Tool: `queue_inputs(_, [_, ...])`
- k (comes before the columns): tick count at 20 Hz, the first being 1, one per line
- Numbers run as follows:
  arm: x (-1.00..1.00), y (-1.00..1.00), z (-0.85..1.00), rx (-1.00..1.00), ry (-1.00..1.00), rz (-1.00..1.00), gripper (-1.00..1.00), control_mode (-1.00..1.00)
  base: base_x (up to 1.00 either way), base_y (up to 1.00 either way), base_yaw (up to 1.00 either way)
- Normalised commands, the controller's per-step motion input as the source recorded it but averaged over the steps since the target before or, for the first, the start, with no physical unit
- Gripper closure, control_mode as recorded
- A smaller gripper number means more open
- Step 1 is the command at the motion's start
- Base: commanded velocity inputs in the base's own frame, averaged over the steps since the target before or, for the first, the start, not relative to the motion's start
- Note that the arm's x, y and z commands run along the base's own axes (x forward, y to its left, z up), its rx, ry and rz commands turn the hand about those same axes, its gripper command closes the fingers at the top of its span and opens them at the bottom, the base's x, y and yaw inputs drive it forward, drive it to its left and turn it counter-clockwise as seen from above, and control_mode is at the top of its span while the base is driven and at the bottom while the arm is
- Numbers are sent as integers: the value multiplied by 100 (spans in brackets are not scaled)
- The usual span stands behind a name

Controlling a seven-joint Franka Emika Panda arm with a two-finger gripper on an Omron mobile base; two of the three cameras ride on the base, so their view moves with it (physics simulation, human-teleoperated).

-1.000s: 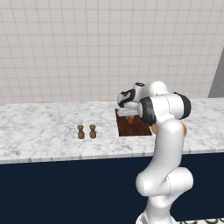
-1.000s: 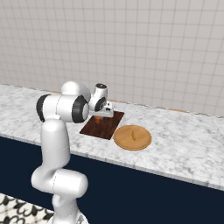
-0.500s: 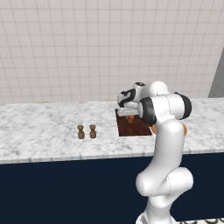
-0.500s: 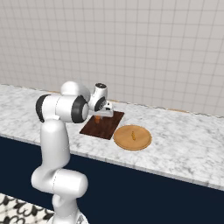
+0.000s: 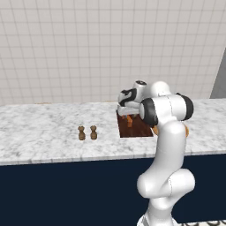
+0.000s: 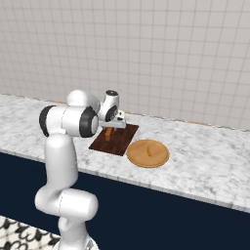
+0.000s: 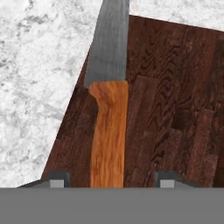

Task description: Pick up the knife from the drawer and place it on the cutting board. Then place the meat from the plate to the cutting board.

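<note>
The cutting board (image 6: 117, 140) (image 5: 137, 129) (image 7: 175, 100) is a dark reddish-brown slab on the marble counter. My gripper (image 6: 113, 128) (image 5: 128, 115) (image 7: 113, 177) hovers low over its far end, open. The knife (image 7: 109, 131) (image 6: 108, 133) (image 5: 129, 120) has its orange handle between my fingertips (image 7: 59, 177), with a gap on each side. Its grey blade reaches past the board's edge over the counter. To the right of the board sits the round orange-tan plate (image 6: 158, 158), holding a small piece of meat (image 6: 148, 151). The drawer is out of view.
Two small brown shakers (image 5: 87, 133) stand on the counter (image 5: 39, 128) left of the board. A tiled wall closes the back. The dark navy cabinet front (image 6: 171, 215) runs below the counter edge.
The jaws have spread apart off the knife's handle; before, they were closed on it. The arm has hardly moved.
</note>
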Motion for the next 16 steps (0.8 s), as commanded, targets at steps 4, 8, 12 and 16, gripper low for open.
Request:
queue_inputs(4, [-31, -34, 16, 0, 0, 11, -100, -100, 0, 0, 0])
queue_inputs(8, [-62, -66, 40, 0, -10, 12, -100, -100, 0, 0, 0])
queue_inputs(12, [-64, -93, 45, -12, -19, 10, -100, -100, 0, 0, 0])
queue_inputs(16, [-67, -100, 33, -11, -16, 12, -100, -100, 0, 0, 0])
